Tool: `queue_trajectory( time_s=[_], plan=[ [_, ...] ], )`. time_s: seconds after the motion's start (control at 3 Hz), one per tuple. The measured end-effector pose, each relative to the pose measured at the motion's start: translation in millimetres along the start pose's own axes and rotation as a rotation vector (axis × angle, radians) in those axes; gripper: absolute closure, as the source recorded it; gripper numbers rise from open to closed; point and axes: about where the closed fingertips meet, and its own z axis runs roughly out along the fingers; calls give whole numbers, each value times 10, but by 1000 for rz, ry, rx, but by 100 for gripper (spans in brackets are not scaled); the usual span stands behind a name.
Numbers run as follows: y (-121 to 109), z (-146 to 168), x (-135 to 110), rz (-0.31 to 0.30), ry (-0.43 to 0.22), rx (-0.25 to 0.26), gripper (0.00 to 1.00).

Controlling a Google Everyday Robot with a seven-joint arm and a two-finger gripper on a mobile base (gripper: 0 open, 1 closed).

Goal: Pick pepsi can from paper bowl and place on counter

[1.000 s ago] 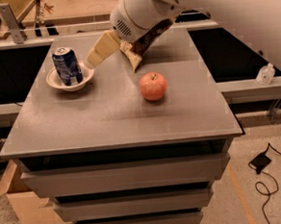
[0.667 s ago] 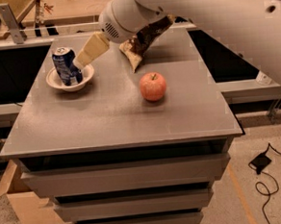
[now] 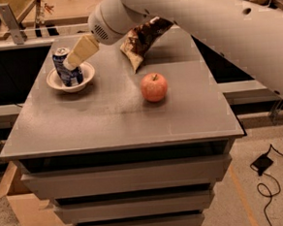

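The pepsi can (image 3: pixel 64 69) stands upright in the paper bowl (image 3: pixel 57 83) at the back left of the counter (image 3: pixel 122 111). It is dark blue with white markings and a silver top. My gripper (image 3: pixel 72 60) reaches down from the white arm at the upper right. Its cream fingers (image 3: pixel 81 49) are at the can's upper right side, near the rim.
A red apple (image 3: pixel 154 87) sits right of the counter's middle. A brown crumpled snack bag (image 3: pixel 139 42) lies at the back, partly behind my arm. Drawers run below the counter's front edge. A black cable (image 3: pixel 264 172) lies on the floor at the right.
My arm has moved left, bringing the gripper from beside the snack bag over to the can's upper right side. The can, bowl and apple have not moved.
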Motion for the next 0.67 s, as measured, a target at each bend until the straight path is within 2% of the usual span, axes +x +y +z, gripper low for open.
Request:
queue_trajectory(
  time_s=[0.33,0.67],
  plan=[
    [78,265,78,21,3,-30,0],
    [123,578,109,27,3,-33,0]
  ],
)
